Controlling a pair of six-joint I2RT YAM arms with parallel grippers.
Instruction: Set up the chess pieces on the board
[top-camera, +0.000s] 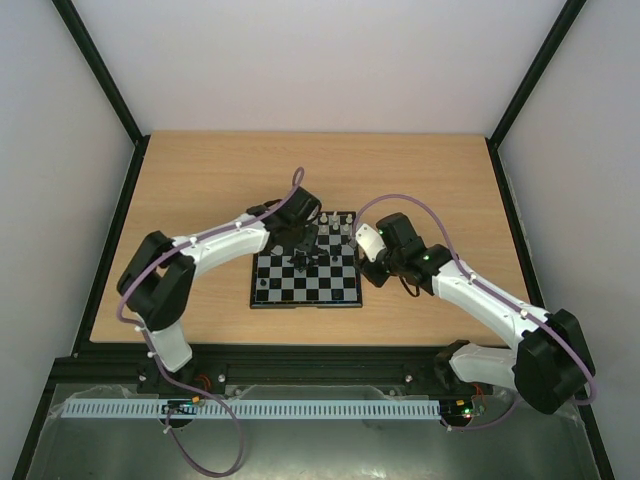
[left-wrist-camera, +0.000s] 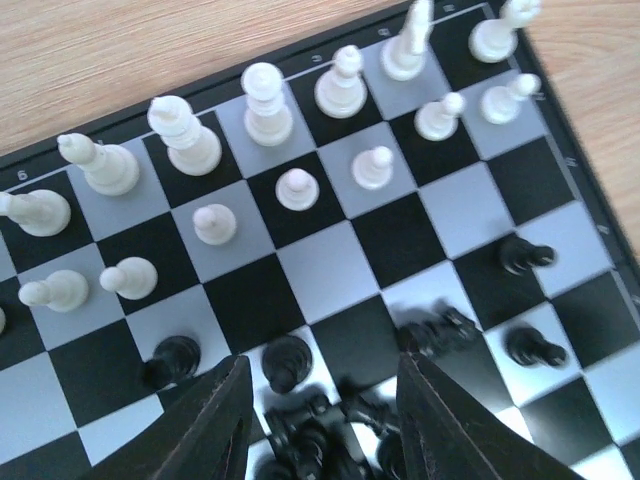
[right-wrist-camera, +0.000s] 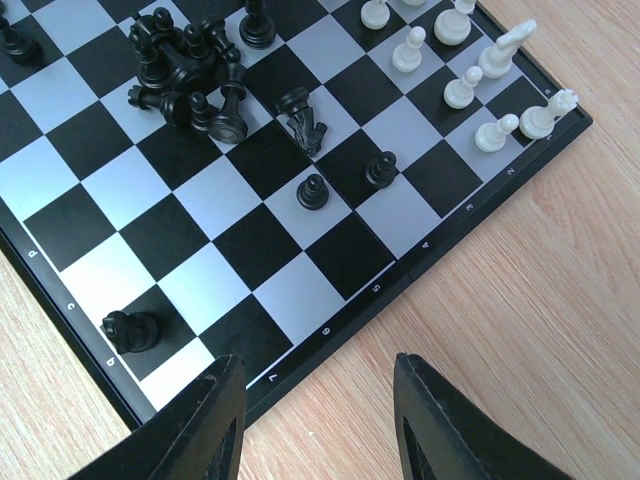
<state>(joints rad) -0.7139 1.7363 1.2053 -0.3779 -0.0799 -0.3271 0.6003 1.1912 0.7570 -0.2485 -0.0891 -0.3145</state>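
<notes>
At the counter's (top-camera: 200, 180) centre, the board (top-camera: 290, 288) carries white pieces (left-wrist-camera: 268, 105) ranked in two rows along one side and black pieces (right-wrist-camera: 185, 75) heaped mid-board. Left pincer (left-wrist-camera: 322, 375) straddles the heap, jaws apart, nothing clamped; right pincer (right-wrist-camera: 315, 395) hangs open and empty over the board's edge. Good practice: single out one black piece, close centred on it, and lift straight up to spare its neighbours.

Small square chessboard (top-camera: 300, 302): black and pale grey checks, thin dark border with tiny pale markings. Plastic chessmen on the far rows (left-wrist-camera: 268, 105): white. Heaped chessmen (right-wrist-camera: 185, 75): glossy black. Wooden tabletop (top-camera: 200, 190): light tan with fine grain streaks. Robot arms (top-camera: 215, 243): white links, black joints. Cables (top-camera: 241, 440): purple. Enclosure walls (top-camera: 300, 60): off-white. Frame posts (top-camera: 97, 65): black.
</notes>
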